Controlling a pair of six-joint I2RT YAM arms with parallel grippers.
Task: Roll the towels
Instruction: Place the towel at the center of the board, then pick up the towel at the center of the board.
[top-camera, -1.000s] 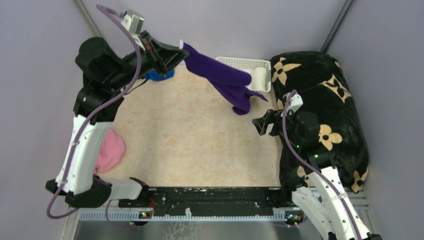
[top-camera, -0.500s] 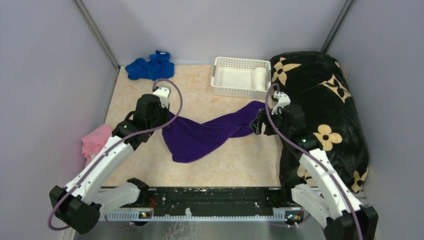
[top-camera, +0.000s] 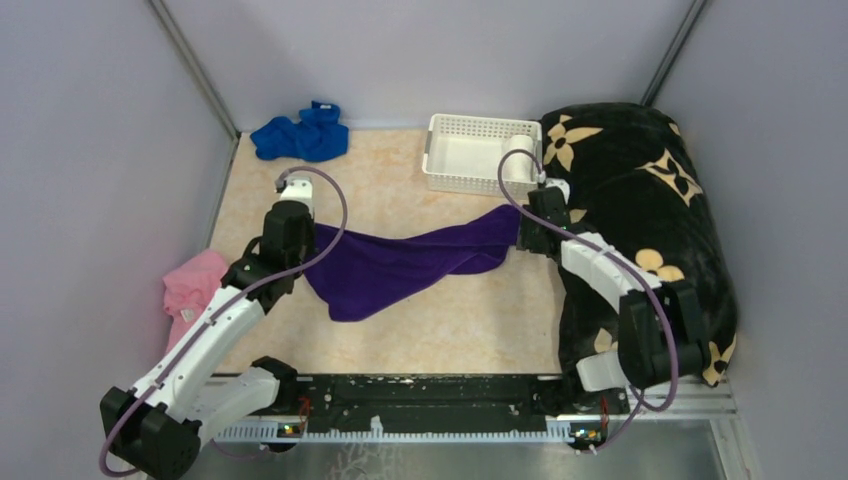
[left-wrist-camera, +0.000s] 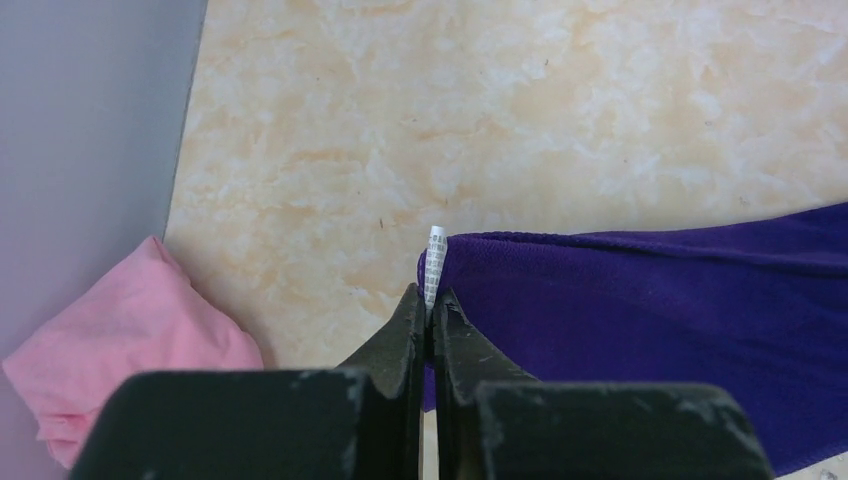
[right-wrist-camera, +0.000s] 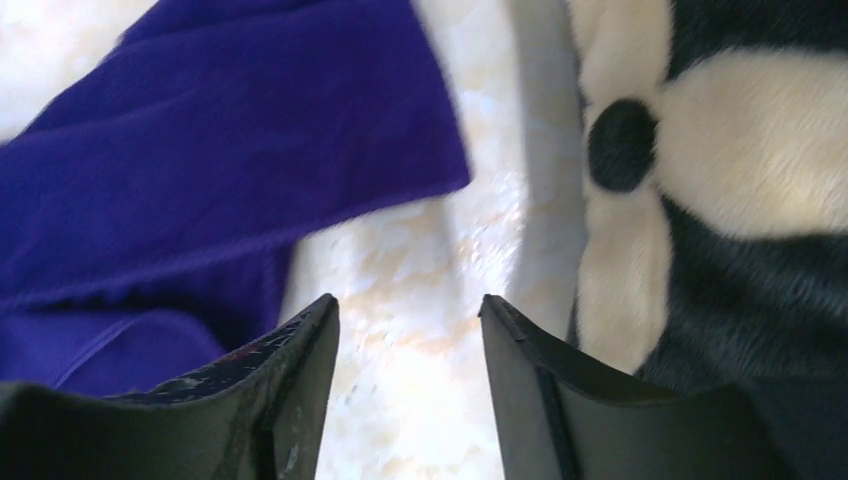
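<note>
A long dark purple cloth towel (top-camera: 405, 267) lies stretched across the middle of the beige marbled desk (top-camera: 400, 330), in front of a white plastic basket (top-camera: 478, 152) that holds a rolled cream-white towel (top-camera: 517, 152). The left hand (left-wrist-camera: 430, 300) is pinched tight on the purple towel's left corner, beside a crumpled pink cloth (left-wrist-camera: 120, 345). The right hand (right-wrist-camera: 408, 310) stands open above the towel's right end, gripping nothing, next to a black plush blanket with beige flowers (top-camera: 650, 210); a crumpled bright blue towel (top-camera: 300, 135) lies left of the basket.
</note>
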